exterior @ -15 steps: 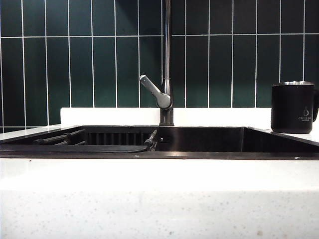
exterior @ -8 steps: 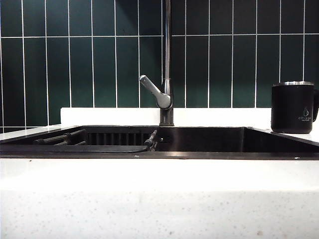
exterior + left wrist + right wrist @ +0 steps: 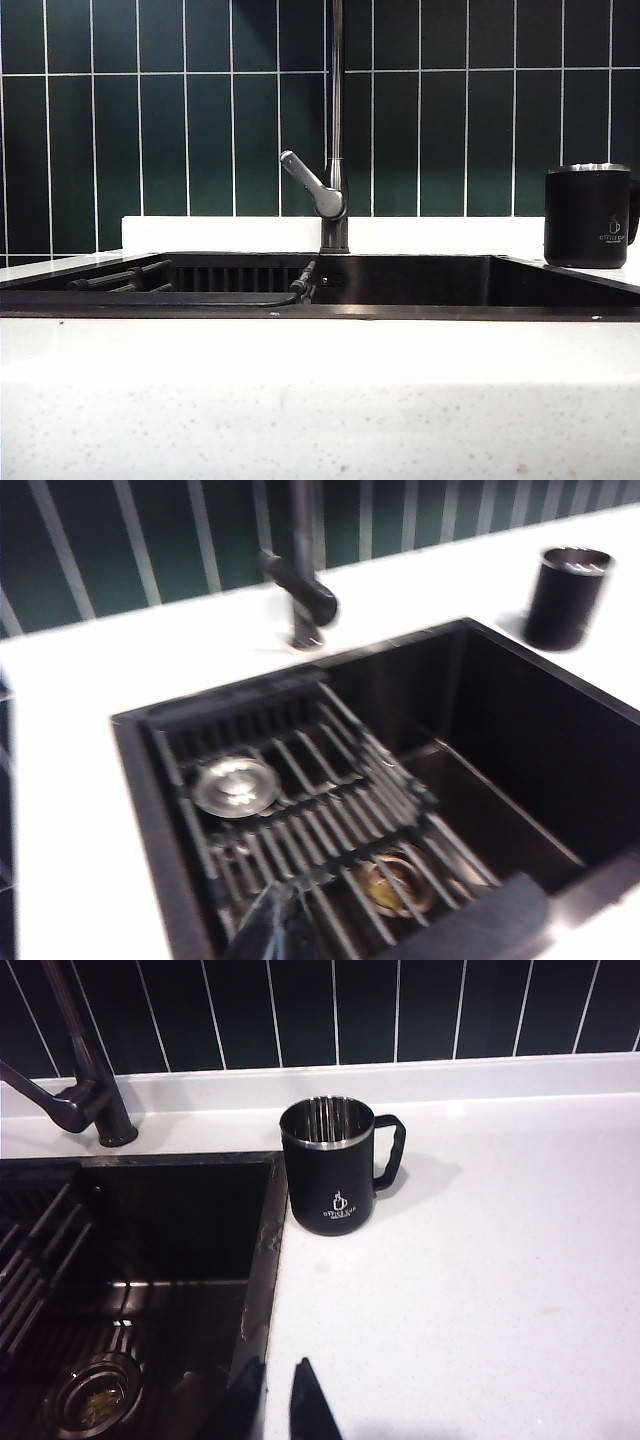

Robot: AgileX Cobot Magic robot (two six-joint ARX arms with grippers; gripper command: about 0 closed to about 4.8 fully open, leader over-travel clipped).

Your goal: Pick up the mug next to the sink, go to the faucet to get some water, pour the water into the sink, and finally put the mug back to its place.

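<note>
Mug (image 3: 335, 1165) stands upright on counter (image 3: 480, 1260) just right of sink (image 3: 150, 1230), handle facing right. Right gripper (image 3: 275, 1400) nearer, mug straight ahead, jaws a little apart, empty. Left gripper (image 3: 280, 920) clenched, empty, above sink rack (image 3: 300, 800).

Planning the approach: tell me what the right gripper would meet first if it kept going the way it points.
Probably the mug. The right gripper hangs over the counter at the sink's edge, aimed at the mug, with bare counter between them. Depth is uncertain.

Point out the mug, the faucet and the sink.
mug (image 3: 335, 1175), right wrist view, front wall above the logo.
faucet (image 3: 337, 100), exterior view, upright pipe.
sink (image 3: 520, 750), left wrist view, bare inner wall.
</note>
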